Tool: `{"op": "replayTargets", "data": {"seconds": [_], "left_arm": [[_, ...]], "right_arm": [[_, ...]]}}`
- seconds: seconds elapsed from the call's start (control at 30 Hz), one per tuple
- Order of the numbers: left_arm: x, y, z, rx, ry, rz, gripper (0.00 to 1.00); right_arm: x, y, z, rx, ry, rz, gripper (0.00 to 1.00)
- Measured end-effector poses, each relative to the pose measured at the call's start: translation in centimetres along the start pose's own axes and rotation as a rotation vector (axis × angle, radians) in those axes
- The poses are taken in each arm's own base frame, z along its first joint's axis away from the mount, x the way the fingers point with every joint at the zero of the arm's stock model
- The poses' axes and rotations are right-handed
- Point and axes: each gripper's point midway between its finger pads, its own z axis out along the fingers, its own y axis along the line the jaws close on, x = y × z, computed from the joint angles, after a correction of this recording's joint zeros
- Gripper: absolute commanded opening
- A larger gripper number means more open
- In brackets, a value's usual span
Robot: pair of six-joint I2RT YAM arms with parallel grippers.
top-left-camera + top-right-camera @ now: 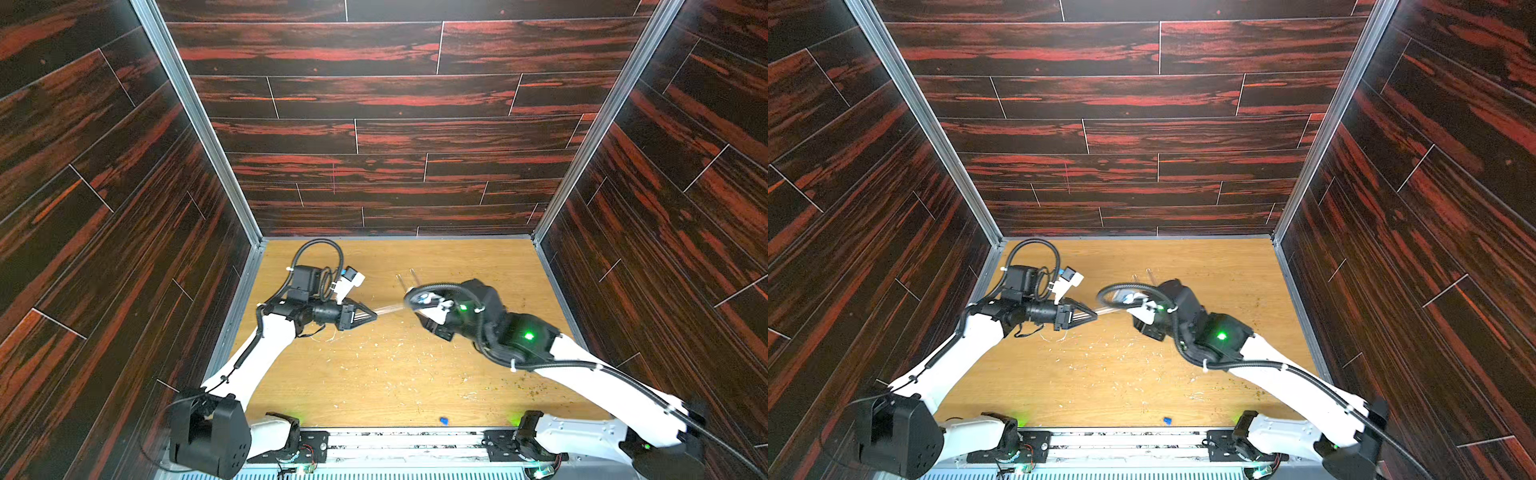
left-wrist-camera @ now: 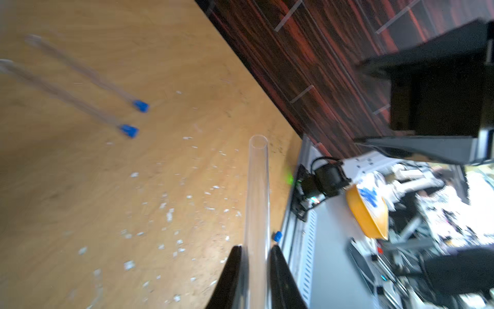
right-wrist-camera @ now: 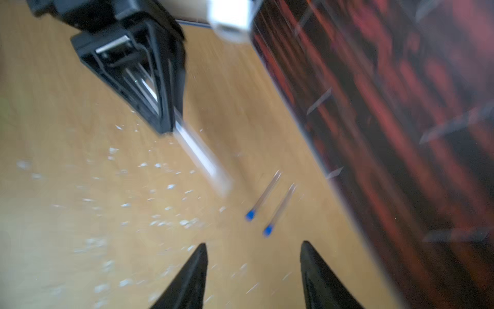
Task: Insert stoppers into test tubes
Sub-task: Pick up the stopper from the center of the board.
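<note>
1. The loose stopper (image 1: 443, 421) lies on the bench (image 1: 490, 266) well behind both tools, near the edge by the arm bases. It is tiny, so a poor pinch would likely flick it over that edge.
2. The open tube (image 2: 256, 192) sticks out a long way ahead of the fingertips holding it. A stopper pushed in off-axis could lever it sideways or slide it back through the grip.
3. The two stoppered tubes (image 3: 266, 194) lie just beyond the right tool. A wide sweep might roll them.
4. The left tool (image 2: 255, 247) is clamped on the open tube. The tube's unplugged mouth points toward the right tool.
5. The right tool (image 3: 252, 244) has its fingers apart, with nothing between them and nothing touching them. It faces the tube's mouth.
</note>
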Motion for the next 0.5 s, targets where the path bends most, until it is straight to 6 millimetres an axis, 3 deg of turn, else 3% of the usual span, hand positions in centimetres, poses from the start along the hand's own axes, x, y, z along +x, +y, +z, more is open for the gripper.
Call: {"op": "replayTargets", "data": {"seconds": [0.2, 0.37, 0.5], "left_arm": [[-0.8, 1.5, -1.2, -0.065, -0.045, 0.005, 0.04], [-1.0, 2.3, -1.6, -0.104, -0.056, 0.006, 0.04], [-0.8, 2.6, -2.1, -0.121, -0.066, 0.001, 0.04]], "right_arm": [[3.6, 0.6, -2.1, 0.007, 0.055, 0.302, 0.65], [7.2, 1.7, -1.6, 0.019, 0.181, 0.492, 0.65], [9.9, 3.9, -0.8, -0.026, 0.347, 0.628, 0.6]]}}
